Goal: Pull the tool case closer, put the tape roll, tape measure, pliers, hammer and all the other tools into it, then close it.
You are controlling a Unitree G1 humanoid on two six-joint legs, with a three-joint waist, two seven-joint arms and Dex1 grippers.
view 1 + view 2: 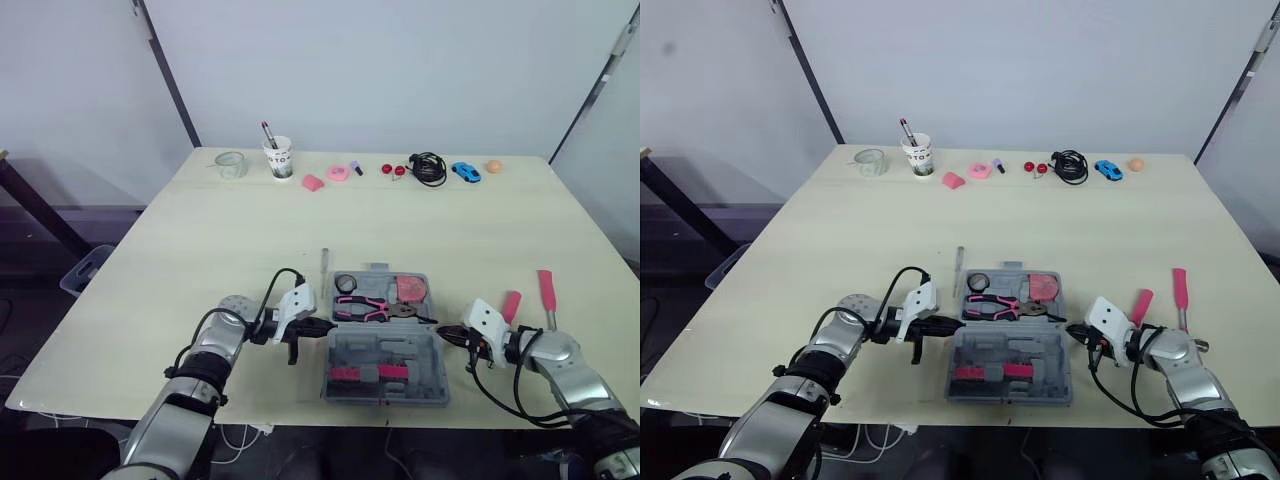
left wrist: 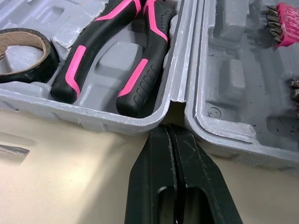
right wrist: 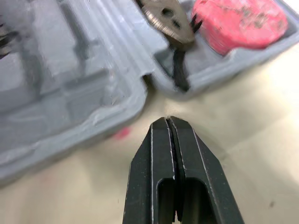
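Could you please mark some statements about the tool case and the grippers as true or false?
The tool case lies open. True.
The pliers lie outside the case. False: the pliers lie inside it.
The left gripper and the right gripper are both shut. True.
The right gripper holds the tape roll. False: the tape roll sits in the case.
A pink-handled tool lies on the table outside the case. True.

Far across the table (image 1: pixel 200 250) stand a glass (image 1: pixel 231 164), paper cup (image 1: pixel 280 158) (pen (image 1: pixel 268 133) inside), black cable (image 1: pixel 430 168) and blue car (image 1: pixel 466 172).
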